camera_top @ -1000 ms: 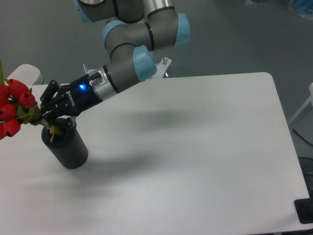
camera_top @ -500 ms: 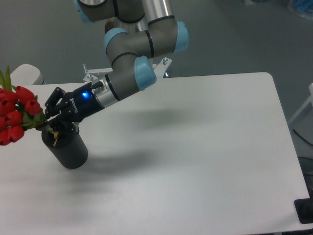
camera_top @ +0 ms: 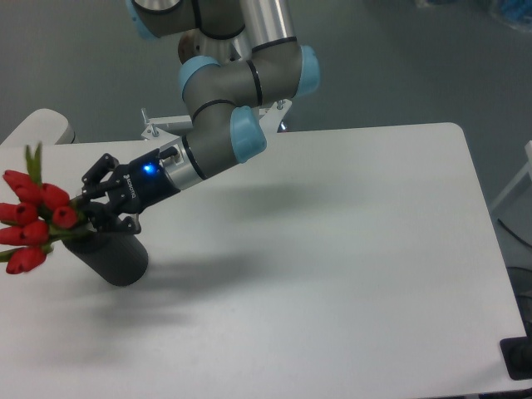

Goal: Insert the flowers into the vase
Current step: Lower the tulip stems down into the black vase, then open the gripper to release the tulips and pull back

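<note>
The flowers point(camera_top: 35, 219), a bunch of red buds with green leaves, lean far out to the left at the table's left edge. Their stems run down into the top of the vase point(camera_top: 114, 258), a dark cylinder near the front left of the white table point(camera_top: 332, 249). My gripper point(camera_top: 93, 206) hangs just above and to the right of the vase mouth, reaching in from the upper right. Its fingers point(camera_top: 98, 169) are spread apart and it stands open, close to the stems without clamping them. The vase opening is hidden behind the gripper and buds.
The arm's grey and blue links point(camera_top: 237, 79) stretch over the back left of the table. A pale rounded object point(camera_top: 46, 125) sits off the back left corner. A dark block point(camera_top: 519, 359) shows at the lower right edge.
The gripper's fingers have spread from shut to open. The flowers have moved lower and to the right, with their stems now down in the vase. The gripper shifted slightly right.
</note>
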Controlling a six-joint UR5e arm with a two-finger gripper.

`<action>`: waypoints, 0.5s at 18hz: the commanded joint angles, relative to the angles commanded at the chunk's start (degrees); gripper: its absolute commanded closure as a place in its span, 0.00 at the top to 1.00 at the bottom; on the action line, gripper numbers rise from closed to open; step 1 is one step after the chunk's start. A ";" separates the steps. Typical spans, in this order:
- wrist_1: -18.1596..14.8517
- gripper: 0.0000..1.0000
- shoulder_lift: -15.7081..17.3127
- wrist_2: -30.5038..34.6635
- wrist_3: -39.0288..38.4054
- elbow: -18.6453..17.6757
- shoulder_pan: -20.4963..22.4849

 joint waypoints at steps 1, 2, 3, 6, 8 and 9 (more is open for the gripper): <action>0.00 0.65 0.00 0.00 0.00 0.00 0.17; 0.00 0.68 0.09 0.09 0.00 0.00 0.26; 0.00 0.71 0.09 0.09 0.00 0.00 0.44; 0.00 0.88 0.26 0.09 -0.09 -0.61 1.67; -0.17 1.00 0.44 0.09 -0.35 -0.79 2.81; -0.26 1.00 0.44 0.09 -0.44 -0.88 3.42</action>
